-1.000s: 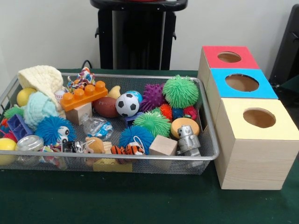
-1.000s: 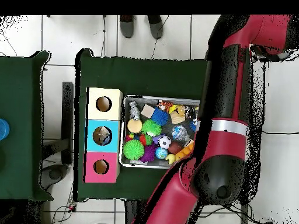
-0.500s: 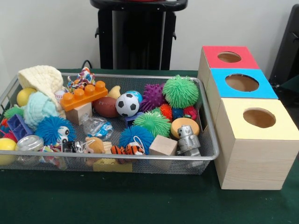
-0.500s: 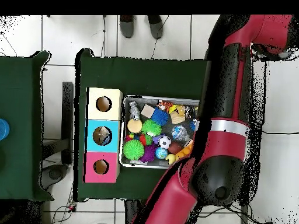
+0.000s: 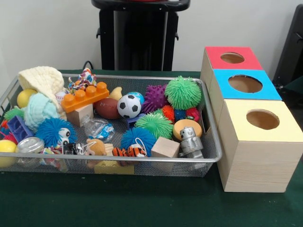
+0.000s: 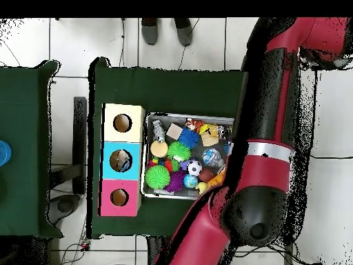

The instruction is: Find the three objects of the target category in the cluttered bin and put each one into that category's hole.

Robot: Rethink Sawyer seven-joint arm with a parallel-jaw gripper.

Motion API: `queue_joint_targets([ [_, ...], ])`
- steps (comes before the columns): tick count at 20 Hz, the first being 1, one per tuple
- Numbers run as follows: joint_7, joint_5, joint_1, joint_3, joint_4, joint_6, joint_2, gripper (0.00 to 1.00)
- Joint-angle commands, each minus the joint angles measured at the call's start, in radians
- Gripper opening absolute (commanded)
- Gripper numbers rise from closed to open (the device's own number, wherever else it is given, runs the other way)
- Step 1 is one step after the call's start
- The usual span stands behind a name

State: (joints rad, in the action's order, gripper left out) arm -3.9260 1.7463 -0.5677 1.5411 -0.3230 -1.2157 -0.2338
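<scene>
Toy-filled bin (image 5: pixel 210 124) left of three boxes (image 5: pixel 255 137) in a row.

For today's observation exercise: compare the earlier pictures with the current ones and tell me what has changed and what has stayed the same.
Only the arm moved: seen from above, it has drifted slightly toward the bottom of the picture and now covers a little more of the bin's right end. Nothing was grasped or released. The toys in the bin and the three boxes stayed put.

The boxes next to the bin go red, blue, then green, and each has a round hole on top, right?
Not quite. The front view shows the third box is yellow, not green. The red box and blue box are right, and each has a round hole on top.
</scene>
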Motion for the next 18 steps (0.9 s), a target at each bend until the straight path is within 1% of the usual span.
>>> queue_joint_targets([
  [1,0.162,-0.047,0.126,-0.002,0.247,-0.075,0.018,1.0],
  [2,0.189,-0.045,0.152,-0.015,0.291,-0.065,0.016,1.0],
  [5,0.192,-0.033,0.23,-0.026,0.41,-0.072,0.018,1.0],
  [9,0.155,-0.027,0.293,-0.035,0.495,-0.1,0.03,1.0],
  [12,0.131,-0.025,0.341,-0.045,0.564,-0.098,0.035,1.0],
  [18,0.09,-0.032,0.412,-0.07,0.662,-0.097,0.04,1.0],
])
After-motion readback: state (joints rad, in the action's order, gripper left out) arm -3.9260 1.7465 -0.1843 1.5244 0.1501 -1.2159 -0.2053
